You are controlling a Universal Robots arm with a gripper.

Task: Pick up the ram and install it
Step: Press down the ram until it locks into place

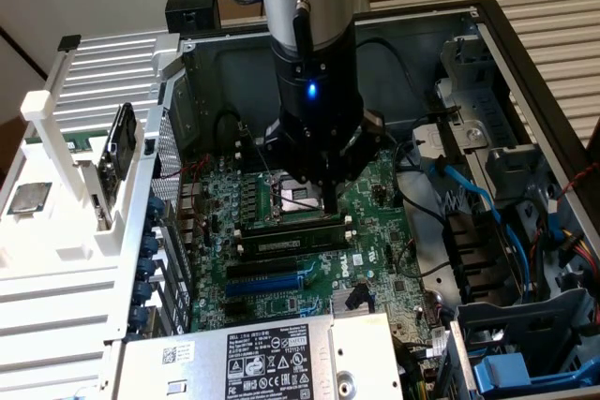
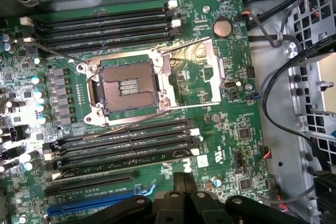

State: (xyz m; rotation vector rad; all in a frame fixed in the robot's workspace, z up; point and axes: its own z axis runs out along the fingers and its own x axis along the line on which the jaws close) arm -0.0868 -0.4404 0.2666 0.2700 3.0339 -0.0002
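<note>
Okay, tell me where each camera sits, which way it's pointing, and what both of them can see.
Exterior view: off the arm, above the open computer case, looking down at the motherboard; arm and claw over the CPU socket.
Wrist view: on the wrist, facing down at the motherboard; claw at the edge.
Shared: CPU socket, memory slots.

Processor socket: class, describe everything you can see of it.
The processor socket is a square brownish bed, empty, framed in silvery metal with corner screws. Its shiny cover plate lies swung open beside it. It sits flat on the green motherboard, between two banks of black memory slots.
</note>
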